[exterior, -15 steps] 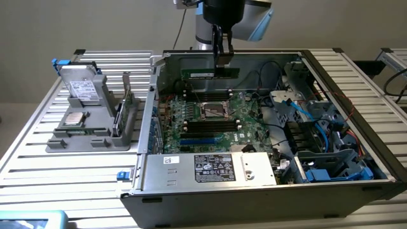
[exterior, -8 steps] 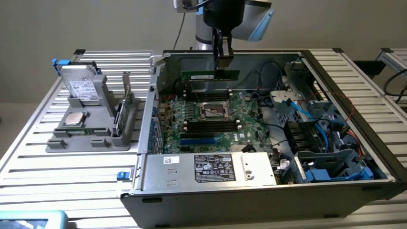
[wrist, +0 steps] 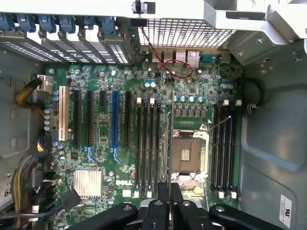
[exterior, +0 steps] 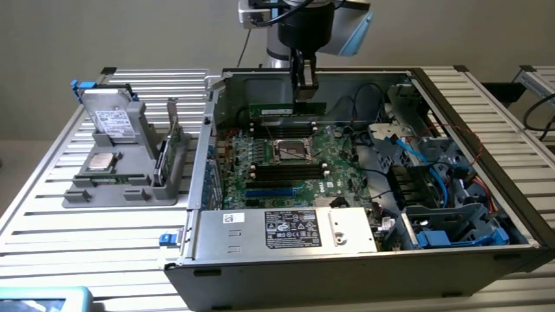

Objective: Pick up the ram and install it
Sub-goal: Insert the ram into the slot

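grey parts stand (exterior: 117, 162): outside the computer case (exterior: 260, 260), well to the exterior view's left of the processor socket (exterior: 293, 151). gripper (exterior: 303, 91): above the socket's near side, jaws narrow and clamped on the ram (exterior: 286, 110). ram: held level, off the board, over the black memory slots (exterior: 290, 128) on the socket's near side. wrist view: ram (wrist: 171, 143) edge-on, just beside the socket. blue cables (exterior: 407, 153): to the exterior view's right of the socket.

I would call this place a robotics lab or a test workshop. A robot arm (exterior: 303, 26) stands over an opened computer case (exterior: 347, 279) on a bench (exterior: 87, 240) of metal slats, and a grey parts stand (exterior: 121, 188) is beside it (the wall behind is plain).
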Available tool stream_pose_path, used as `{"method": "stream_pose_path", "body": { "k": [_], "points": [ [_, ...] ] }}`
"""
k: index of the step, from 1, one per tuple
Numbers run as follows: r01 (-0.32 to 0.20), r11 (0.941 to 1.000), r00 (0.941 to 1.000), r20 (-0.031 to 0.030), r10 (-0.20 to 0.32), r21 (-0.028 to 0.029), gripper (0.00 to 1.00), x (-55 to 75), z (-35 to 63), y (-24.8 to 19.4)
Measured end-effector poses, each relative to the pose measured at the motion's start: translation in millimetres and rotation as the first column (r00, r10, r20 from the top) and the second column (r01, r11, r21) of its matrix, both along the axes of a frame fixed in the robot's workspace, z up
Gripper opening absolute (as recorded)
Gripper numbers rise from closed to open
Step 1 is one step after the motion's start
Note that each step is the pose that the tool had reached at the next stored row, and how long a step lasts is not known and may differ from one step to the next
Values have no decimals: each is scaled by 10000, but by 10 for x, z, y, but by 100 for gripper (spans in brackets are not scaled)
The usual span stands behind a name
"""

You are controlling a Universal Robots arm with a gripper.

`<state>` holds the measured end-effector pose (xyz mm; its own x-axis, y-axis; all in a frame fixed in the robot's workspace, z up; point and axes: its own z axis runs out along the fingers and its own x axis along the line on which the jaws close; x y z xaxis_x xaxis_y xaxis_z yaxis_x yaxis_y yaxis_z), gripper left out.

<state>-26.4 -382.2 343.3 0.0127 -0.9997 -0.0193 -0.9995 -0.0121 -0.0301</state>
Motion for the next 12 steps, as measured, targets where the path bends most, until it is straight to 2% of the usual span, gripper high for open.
{"method": "stream_pose_path", "body": {
  "k": [6, 12],
  "points": [
    [10, 10000, 10000, 0, -10, 0, 14, 3, -101, -26],
    [20, 10000, 10000, 2, -20, -17, 14, 5, -110, -32]
  ]
}}
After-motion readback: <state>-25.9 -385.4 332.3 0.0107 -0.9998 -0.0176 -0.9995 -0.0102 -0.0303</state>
